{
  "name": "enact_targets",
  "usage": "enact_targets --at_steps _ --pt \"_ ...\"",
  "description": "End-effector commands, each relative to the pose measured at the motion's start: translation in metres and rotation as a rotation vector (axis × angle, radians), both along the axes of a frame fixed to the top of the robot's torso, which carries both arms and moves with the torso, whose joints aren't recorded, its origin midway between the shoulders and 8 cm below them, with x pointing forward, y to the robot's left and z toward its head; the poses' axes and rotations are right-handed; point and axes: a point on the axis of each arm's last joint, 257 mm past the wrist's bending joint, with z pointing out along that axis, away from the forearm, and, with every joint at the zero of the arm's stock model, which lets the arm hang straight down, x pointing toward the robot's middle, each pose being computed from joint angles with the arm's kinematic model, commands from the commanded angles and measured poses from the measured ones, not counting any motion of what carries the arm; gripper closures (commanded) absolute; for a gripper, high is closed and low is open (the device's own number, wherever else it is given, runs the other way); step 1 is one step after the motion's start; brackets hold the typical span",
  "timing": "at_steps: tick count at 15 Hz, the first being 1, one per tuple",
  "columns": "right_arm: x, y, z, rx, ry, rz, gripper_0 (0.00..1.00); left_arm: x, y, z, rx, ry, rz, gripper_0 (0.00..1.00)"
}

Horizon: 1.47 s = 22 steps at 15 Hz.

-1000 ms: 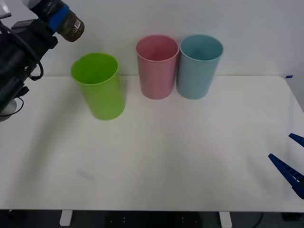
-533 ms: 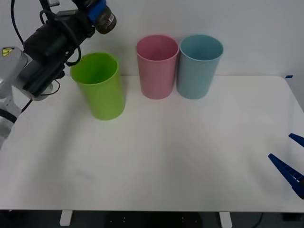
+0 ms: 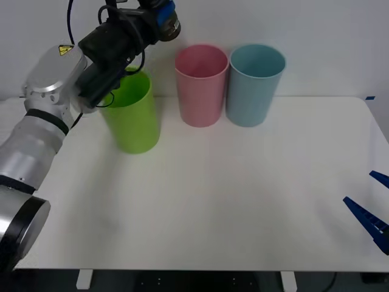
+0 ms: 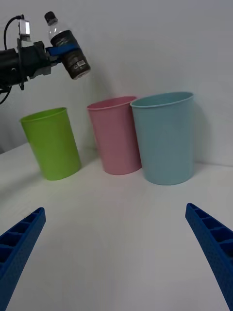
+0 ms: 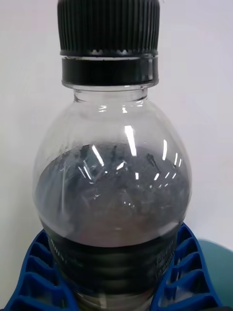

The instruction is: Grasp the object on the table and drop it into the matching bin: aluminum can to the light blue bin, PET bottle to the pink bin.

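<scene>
The PET bottle (image 4: pixel 68 46) is already lifted off the table (image 3: pixel 231 201) and hangs high in the air, between the lime green bin (image 3: pixel 129 109) and the pink bin (image 3: pixel 201 85), not yet over the pink rim. So the pick looks done; what seems left is carrying it across above the pink bin and letting go. The light blue bin (image 3: pixel 255 84) stands just beside the pink one, touching or nearly so, and a drop that overshoots could land there. The left gripper (image 5: pixel 116 286) is clamped around the bottle's dark body, cap pointing away. The right gripper (image 4: pixel 116 252) waits well above the table near the table's right edge, fingers spread wide.
</scene>
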Motion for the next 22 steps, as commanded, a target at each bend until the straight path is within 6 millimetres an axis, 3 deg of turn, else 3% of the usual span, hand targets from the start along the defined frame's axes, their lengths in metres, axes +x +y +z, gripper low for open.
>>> enact_targets --at_steps 1,6,10,19,20,21,22 --pt "0.0 0.0 0.0 0.0 0.0 0.0 0.0 0.012 -0.024 0.002 0.041 0.011 -0.001 1.0" --pt "0.0 0.0 0.0 0.0 0.0 0.0 0.0 0.023 -0.07 0.001 0.143 0.027 -0.008 1.0" --pt "0.0 0.0 0.0 0.0 0.0 0.0 0.0 0.019 -0.1 0.002 0.179 0.021 -0.034 1.0" --pt "0.0 0.0 0.0 0.0 0.0 0.0 0.0 0.017 -0.107 0.0 0.181 0.019 -0.035 1.0" --pt "0.0 0.0 0.0 0.0 0.0 0.0 0.0 0.018 -0.107 0.0 0.177 0.019 -0.034 0.95" --pt "0.0 0.0 0.0 0.0 0.0 0.0 0.0 0.018 -0.107 0.001 0.173 0.021 -0.035 0.81" --pt "0.0 0.0 0.0 0.0 0.0 0.0 0.0 0.018 -0.107 0.0 0.169 0.024 -0.036 0.33"
